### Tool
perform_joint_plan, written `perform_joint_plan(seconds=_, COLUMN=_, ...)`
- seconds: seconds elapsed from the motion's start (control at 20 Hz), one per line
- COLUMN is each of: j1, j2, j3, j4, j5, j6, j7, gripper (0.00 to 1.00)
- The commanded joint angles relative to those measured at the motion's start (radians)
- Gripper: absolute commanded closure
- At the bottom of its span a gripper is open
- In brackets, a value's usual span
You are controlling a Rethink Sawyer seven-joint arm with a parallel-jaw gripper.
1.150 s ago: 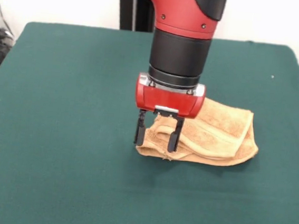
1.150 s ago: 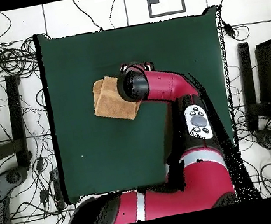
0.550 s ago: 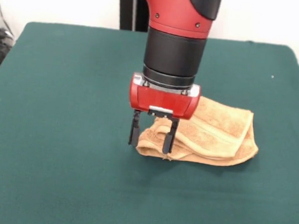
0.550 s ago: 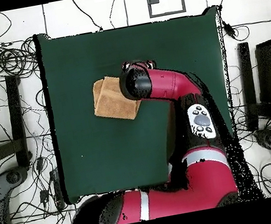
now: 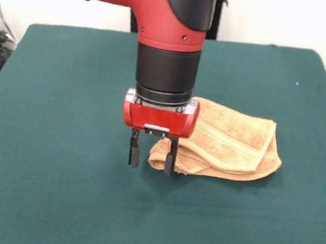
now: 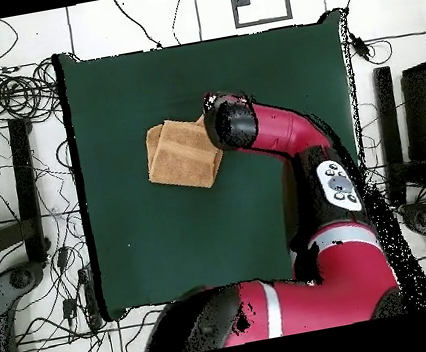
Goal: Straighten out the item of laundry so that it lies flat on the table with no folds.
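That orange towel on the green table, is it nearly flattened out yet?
Not yet. The orange-tan terry-cloth towel lies folded over itself in a thick bundle on the dark green table, so nothing looks done. The red arm's gripper hangs open at the bundle's end, one finger above the cloth, gripping nothing. All the unfolding remains.

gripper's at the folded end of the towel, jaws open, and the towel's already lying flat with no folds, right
Not quite: the front view shows the towel folded over in layers, not flat. The rest holds: the gripper is at the towel's folded end, jaws open.
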Motion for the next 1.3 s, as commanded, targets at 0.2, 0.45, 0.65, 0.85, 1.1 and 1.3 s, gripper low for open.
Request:
perform_joint_plan(seconds=0.2, j1=-0.063, j2=0.050, j3=0.250, j4=0.088, j5=0.100, j6=0.183, j7=0.115, gripper=0.00)
perform_joint_plan(seconds=0.45, j1=-0.080, j2=0.055, j3=0.273, j4=0.072, j5=0.101, j6=0.212, j7=0.096, gripper=0.00)
perform_joint_plan(seconds=0.65, j1=-0.081, j2=0.056, j3=0.278, j4=0.069, j5=0.093, j6=0.212, j7=0.100, gripper=0.00)
perform_joint_plan(seconds=0.85, j1=-0.095, j2=0.062, j3=0.296, j4=0.072, j5=0.089, j6=0.207, j7=0.092, gripper=0.00)
perform_joint_plan(seconds=1.1, j1=-0.116, j2=0.075, j3=0.327, j4=0.079, j5=0.095, j6=0.223, j7=0.092, gripper=0.00)
perform_joint_plan(seconds=1.3, j1=-0.119, j2=0.082, j3=0.331, j4=0.069, j5=0.090, j6=0.233, j7=0.090, gripper=0.00)
